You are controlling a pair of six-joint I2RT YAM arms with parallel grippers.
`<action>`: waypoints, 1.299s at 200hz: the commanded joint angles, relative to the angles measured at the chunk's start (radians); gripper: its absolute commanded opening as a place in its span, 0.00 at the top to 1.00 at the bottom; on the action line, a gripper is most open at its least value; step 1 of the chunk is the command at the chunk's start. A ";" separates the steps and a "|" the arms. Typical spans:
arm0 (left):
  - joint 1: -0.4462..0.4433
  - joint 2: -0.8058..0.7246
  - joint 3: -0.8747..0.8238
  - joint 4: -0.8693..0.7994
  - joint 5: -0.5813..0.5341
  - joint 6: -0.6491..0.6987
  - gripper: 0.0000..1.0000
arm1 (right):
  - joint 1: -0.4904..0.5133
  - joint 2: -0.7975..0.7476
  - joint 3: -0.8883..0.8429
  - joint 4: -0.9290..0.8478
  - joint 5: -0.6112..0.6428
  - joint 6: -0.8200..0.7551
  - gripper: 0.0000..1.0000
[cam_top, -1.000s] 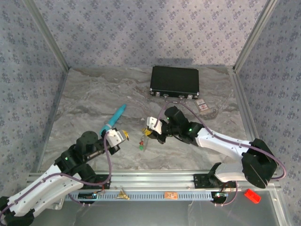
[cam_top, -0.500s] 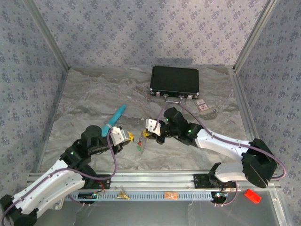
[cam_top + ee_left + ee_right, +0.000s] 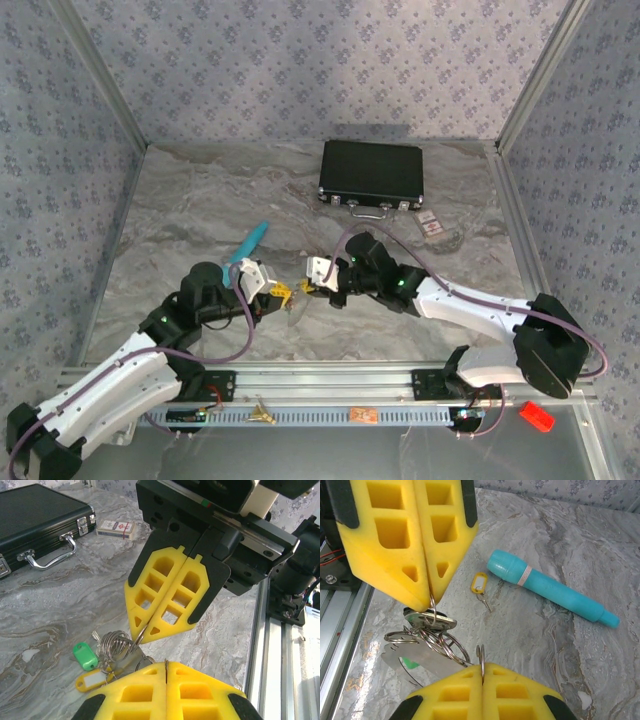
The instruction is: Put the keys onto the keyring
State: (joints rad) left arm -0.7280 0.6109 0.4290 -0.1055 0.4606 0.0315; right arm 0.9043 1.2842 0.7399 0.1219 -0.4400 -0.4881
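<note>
Left gripper (image 3: 166, 664): closed, pinching the keyring (image 3: 432, 639).
Right gripper (image 3: 481, 666): closed on same keyring, tip-to-tip opposite.

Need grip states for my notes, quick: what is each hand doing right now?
Left hand: closed, pinching a wire loop of the keyring.
Right hand: closed, pinching the keyring too.

White arms (image 3: 110, 385) w/ blk joints (image 3: 545, 355), purple cables (image 3: 500, 297), yellow cut-out fingers (image 3: 165, 600).
</note>
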 commanded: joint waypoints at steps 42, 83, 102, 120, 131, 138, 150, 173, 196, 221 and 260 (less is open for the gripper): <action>0.006 0.006 -0.008 0.007 -0.031 -0.017 1.00 | 0.031 -0.004 0.013 0.026 0.021 -0.027 1.00; 0.009 0.004 0.008 -0.047 -0.049 0.008 1.00 | 0.043 0.002 0.019 0.010 0.051 -0.043 1.00; 0.016 -0.009 0.020 -0.078 -0.065 0.030 1.00 | 0.045 0.005 0.019 0.006 0.072 -0.044 1.00; 0.019 -0.008 0.020 -0.071 -0.050 0.031 1.00 | 0.048 0.012 0.026 0.005 0.077 -0.044 1.00; 0.019 0.001 0.018 -0.059 -0.034 0.021 1.00 | 0.053 0.015 0.031 0.005 0.079 -0.044 1.00; 0.019 0.008 0.014 -0.048 -0.026 0.013 1.00 | 0.053 0.016 0.033 0.007 0.080 -0.044 1.00; 0.018 0.013 0.004 -0.021 -0.019 -0.005 1.00 | 0.058 0.019 0.036 0.010 0.081 -0.045 1.00; 0.018 0.015 -0.023 0.039 -0.010 -0.044 1.00 | 0.065 0.025 0.039 0.014 0.079 -0.040 1.00; 0.019 0.012 -0.040 0.072 -0.006 -0.073 1.00 | 0.068 0.029 0.039 0.023 0.075 -0.036 1.00; 0.019 0.007 -0.050 0.090 -0.004 -0.092 1.00 | 0.069 0.030 0.042 0.028 0.070 -0.031 1.00; 0.019 0.006 -0.058 0.102 0.004 -0.102 1.00 | 0.069 0.032 0.044 0.034 0.058 -0.022 1.00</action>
State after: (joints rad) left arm -0.7136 0.6266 0.3820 -0.0559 0.4339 -0.0471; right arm 0.9649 1.3064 0.7448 0.1322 -0.3710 -0.5171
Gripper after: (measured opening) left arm 0.042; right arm 0.052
